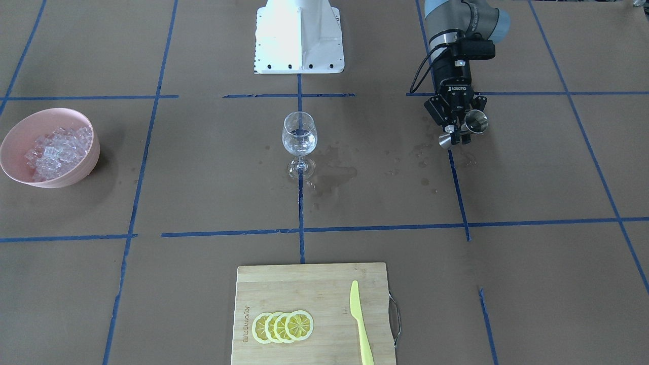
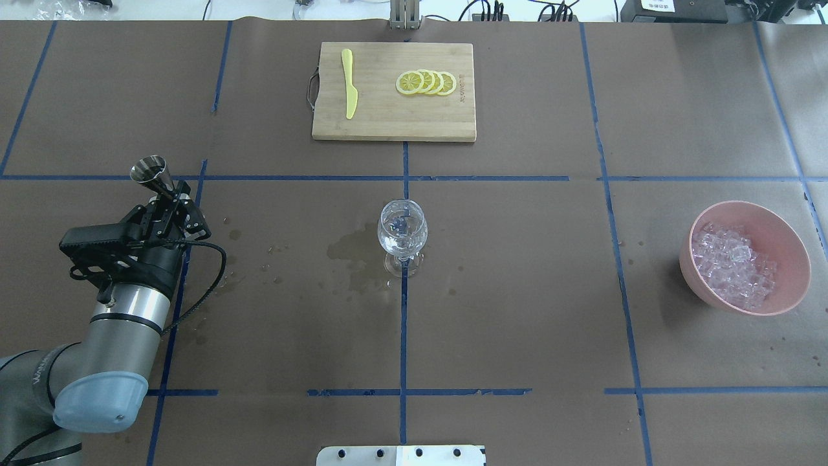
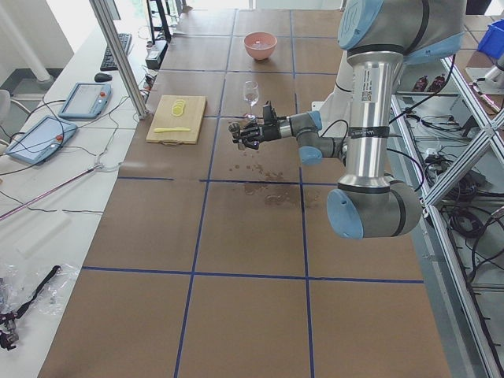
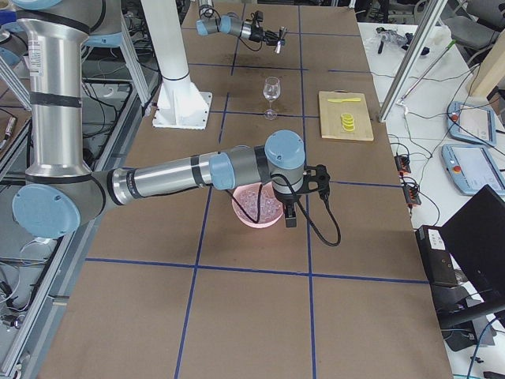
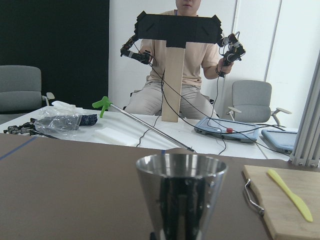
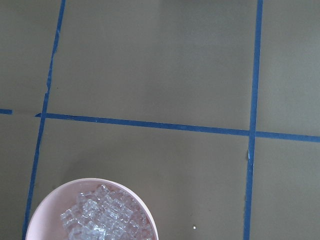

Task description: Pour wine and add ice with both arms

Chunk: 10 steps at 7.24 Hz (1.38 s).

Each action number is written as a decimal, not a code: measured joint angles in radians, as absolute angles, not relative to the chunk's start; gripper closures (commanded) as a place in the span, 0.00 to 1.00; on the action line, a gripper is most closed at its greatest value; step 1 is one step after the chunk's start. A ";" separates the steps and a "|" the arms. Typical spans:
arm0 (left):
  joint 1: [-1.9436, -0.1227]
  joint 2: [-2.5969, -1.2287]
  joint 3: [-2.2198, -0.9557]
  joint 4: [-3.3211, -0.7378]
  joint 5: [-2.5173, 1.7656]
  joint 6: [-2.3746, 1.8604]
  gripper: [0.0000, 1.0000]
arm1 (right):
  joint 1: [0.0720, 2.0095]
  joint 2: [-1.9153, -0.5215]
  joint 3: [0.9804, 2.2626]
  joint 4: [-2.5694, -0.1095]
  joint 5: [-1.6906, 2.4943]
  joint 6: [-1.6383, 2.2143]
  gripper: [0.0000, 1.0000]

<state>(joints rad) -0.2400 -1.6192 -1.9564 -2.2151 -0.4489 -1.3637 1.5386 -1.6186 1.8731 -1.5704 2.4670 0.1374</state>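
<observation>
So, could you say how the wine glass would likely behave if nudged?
The wine glass stands on a thin stem over a small foot, so a push up high would probably tip it. The thin clear bowl looks fragile. The wet stains beside the foot might let it slide slightly.

bright, even light filled every view, with soft shadows only; the pink bowl point(image 1: 81, 170) cast a faint dark one on the paper point(image 1: 203, 167) beside it. the white base block point(image 1: 299, 35) was blown out to glare. the ice point(image 1: 58, 149) glinted white. in the left wrist view the metal jigger point(image 5: 181, 195), near the lens, showed dark streaky reflections
</observation>
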 measured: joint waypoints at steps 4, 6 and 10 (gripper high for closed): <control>-0.236 -1.830 -1.960 -2.215 -0.451 -1.106 1.00 | 1.448 -1.613 1.915 -1.562 2.443 0.273 0.00; -0.226 -1.936 -1.950 -2.214 -0.453 -0.982 1.00 | 1.416 -1.612 1.940 -1.561 2.408 0.315 0.00; -0.213 -2.019 -1.931 -2.213 -0.454 -0.727 1.00 | 1.361 -1.633 1.961 -1.454 2.394 0.458 0.00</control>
